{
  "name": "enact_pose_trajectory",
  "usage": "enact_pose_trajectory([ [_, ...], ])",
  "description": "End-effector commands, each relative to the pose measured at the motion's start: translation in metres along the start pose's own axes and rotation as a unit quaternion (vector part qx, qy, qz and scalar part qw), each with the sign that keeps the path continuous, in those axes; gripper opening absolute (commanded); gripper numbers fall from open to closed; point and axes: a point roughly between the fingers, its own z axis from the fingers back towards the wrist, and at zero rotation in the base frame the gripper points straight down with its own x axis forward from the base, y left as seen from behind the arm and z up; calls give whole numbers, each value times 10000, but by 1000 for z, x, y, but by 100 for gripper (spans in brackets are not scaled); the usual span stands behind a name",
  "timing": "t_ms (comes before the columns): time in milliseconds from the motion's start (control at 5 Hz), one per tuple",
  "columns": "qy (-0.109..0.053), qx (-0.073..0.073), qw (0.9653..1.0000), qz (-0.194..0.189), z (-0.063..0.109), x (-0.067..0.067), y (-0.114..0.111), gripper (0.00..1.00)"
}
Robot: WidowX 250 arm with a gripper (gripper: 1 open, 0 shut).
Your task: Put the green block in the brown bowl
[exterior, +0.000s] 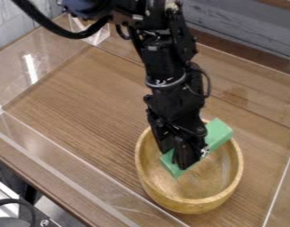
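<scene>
The brown bowl (153,182) sits at the lower right of the wooden table. The green block (218,136) hangs tilted over the bowl's inside, its upper end above the far rim and its lower end down near the bowl's floor. My black gripper (185,158) points steeply down into the bowl and is shut on the block's middle, its fingers hiding part of the bar.
Clear plastic walls (41,133) ring the wooden table (88,97) on the left and front. A grey panel (247,27) stands behind. Black cables (52,27) hang at the upper left.
</scene>
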Motion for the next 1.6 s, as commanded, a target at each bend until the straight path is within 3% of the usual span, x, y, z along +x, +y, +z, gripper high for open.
enact_pose_trajectory([
  [0,-152,7,9999,27,6,6,3,0],
  [1400,-130,-224,9996,136,4,8,5,0],
])
